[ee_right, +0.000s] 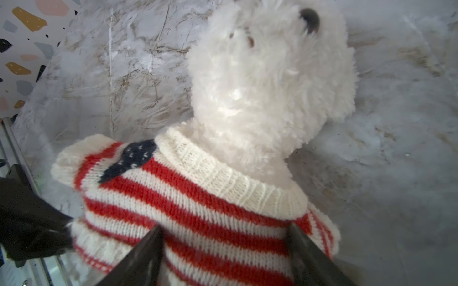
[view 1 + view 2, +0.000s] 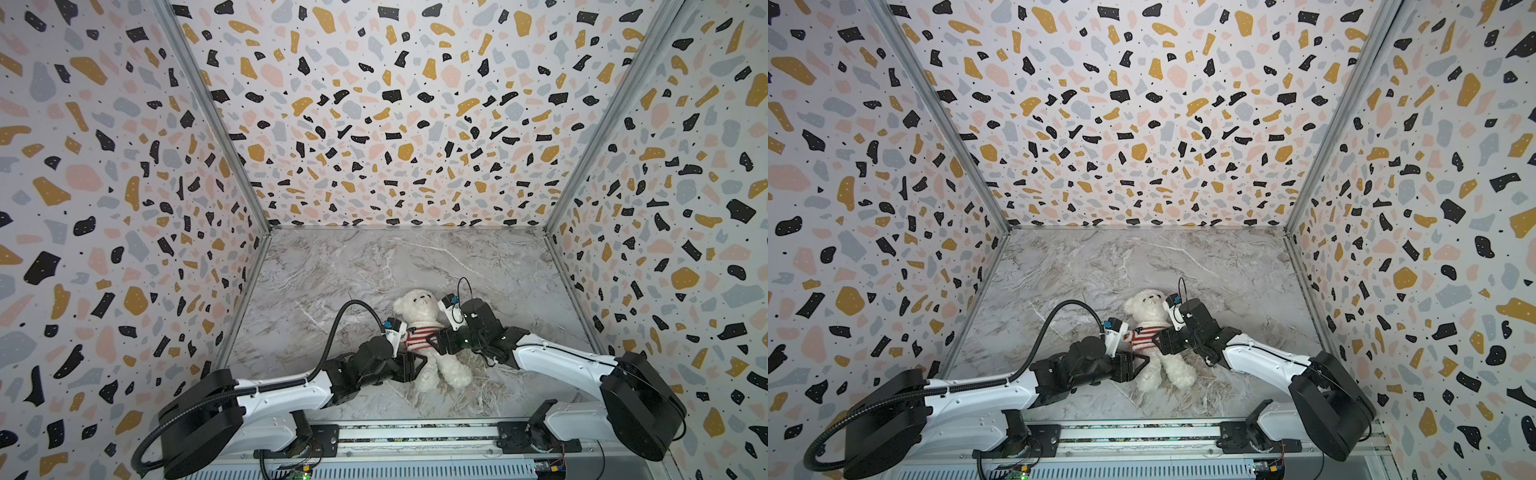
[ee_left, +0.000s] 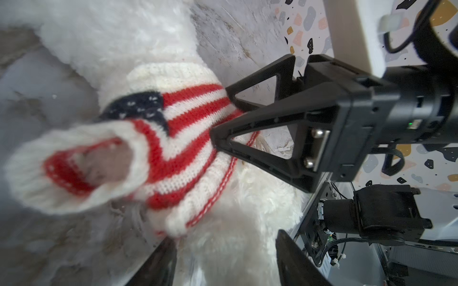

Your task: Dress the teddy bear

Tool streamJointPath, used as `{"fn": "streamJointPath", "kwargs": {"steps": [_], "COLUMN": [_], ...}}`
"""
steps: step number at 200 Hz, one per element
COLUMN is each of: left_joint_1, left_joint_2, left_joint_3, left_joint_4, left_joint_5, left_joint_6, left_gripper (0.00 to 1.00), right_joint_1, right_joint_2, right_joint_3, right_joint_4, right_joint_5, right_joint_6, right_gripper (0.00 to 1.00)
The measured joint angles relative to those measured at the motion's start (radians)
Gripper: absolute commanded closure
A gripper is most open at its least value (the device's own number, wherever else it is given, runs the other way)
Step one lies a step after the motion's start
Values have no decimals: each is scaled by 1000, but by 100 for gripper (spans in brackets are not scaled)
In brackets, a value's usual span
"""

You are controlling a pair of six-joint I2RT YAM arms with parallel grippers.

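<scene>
Shows the teddy bear [image 2: 419, 307] on its back at the near middle of the marble tabletop [image 2: 353, 270], head toward the far wall, with the striped sweater [image 2: 417, 337] over neck and chest. Places the right gripper [image 3: 223, 116] spread, tips against the sweater at the bear's flank. Puts the left gripper [image 2: 419, 363] at the hip, jaws apart with white fur between; cannot tell whether squeezing.
</scene>
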Motion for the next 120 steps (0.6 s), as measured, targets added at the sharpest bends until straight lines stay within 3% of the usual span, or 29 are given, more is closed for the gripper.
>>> {"fn": "streamJointPath", "kwargs": {"steps": [32, 70, 120], "left_joint_1": [26, 151, 252], "left_joint_2": [-148, -298, -242], "left_joint_3": [-19, -19, -8], "left_joint_4": [-114, -193, -219], "left_joint_5": [-25, -41, -43], "left_joint_6": [9, 11, 24], "left_gripper": [38, 53, 72], "right_joint_1": [0, 1, 6], "right_joint_2": [19, 29, 5], "right_joint_3": [0, 0, -22], "right_joint_4": [14, 25, 26], "right_joint_5": [19, 25, 34], "right_joint_6": [-16, -30, -33], "right_gripper": [35, 47, 53]}}
